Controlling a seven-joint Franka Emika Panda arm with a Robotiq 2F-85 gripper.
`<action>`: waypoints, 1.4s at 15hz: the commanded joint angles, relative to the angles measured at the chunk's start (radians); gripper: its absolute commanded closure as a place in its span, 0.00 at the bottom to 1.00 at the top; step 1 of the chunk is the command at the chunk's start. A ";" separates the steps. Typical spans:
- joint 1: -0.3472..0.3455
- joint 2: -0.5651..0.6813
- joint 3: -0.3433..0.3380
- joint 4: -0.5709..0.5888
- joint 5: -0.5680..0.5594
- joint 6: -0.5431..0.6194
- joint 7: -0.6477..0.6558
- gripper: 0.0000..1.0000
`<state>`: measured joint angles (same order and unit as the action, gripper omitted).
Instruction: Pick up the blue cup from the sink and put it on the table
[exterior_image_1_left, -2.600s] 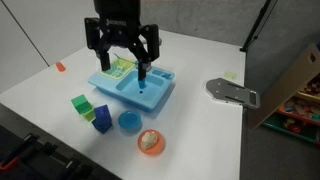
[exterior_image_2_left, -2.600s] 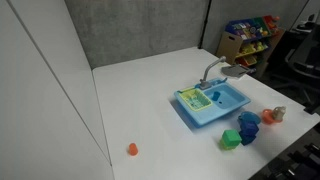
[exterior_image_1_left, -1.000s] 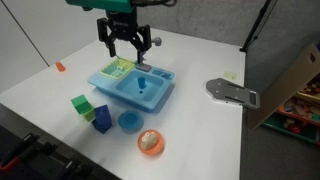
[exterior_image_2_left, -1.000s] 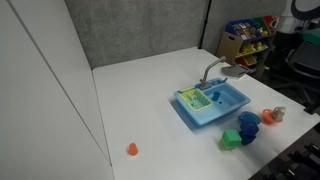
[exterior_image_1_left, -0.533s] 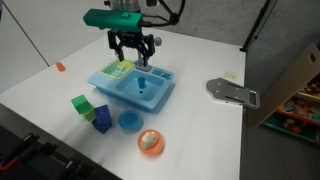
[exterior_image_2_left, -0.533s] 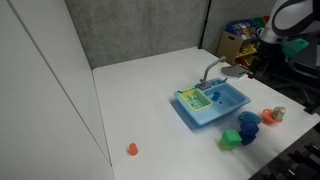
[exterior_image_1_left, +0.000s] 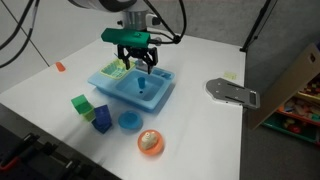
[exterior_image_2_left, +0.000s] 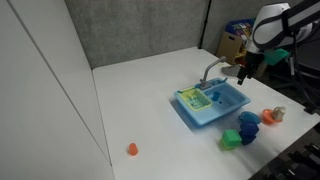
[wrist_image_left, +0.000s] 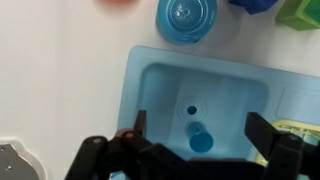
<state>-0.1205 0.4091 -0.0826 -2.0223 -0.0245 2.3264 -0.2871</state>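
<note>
The light blue toy sink (exterior_image_1_left: 132, 88) sits mid-table on the white table (exterior_image_1_left: 200, 130); it also shows in an exterior view (exterior_image_2_left: 212, 104) and in the wrist view (wrist_image_left: 150, 90). The tiny blue cup (wrist_image_left: 201, 137) stands in the basin near the drain; it shows small in an exterior view (exterior_image_1_left: 142, 83). My gripper (exterior_image_1_left: 142, 62) hovers above the sink, fingers spread and empty; in the wrist view (wrist_image_left: 200, 135) the cup lies between the two open fingers, below them. In an exterior view the gripper (exterior_image_2_left: 243, 73) hangs beyond the sink's far side.
A flat blue round dish (exterior_image_1_left: 129, 121), an orange bowl (exterior_image_1_left: 150, 142), a dark blue block (exterior_image_1_left: 102, 117) and a green block (exterior_image_1_left: 81, 103) lie in front of the sink. A grey metal piece (exterior_image_1_left: 232, 92) lies near the table edge. A small orange object (exterior_image_1_left: 60, 67) lies far off.
The arm has descended toward the sink and now hovers high over the basin; the cup and other objects have not moved.
</note>
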 joint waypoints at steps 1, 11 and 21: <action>-0.005 0.092 0.019 0.094 -0.005 0.001 0.024 0.00; -0.005 0.183 0.039 0.147 -0.011 0.007 0.032 0.00; -0.009 0.277 0.064 0.221 -0.007 0.020 0.013 0.00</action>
<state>-0.1184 0.6434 -0.0334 -1.8552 -0.0263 2.3374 -0.2633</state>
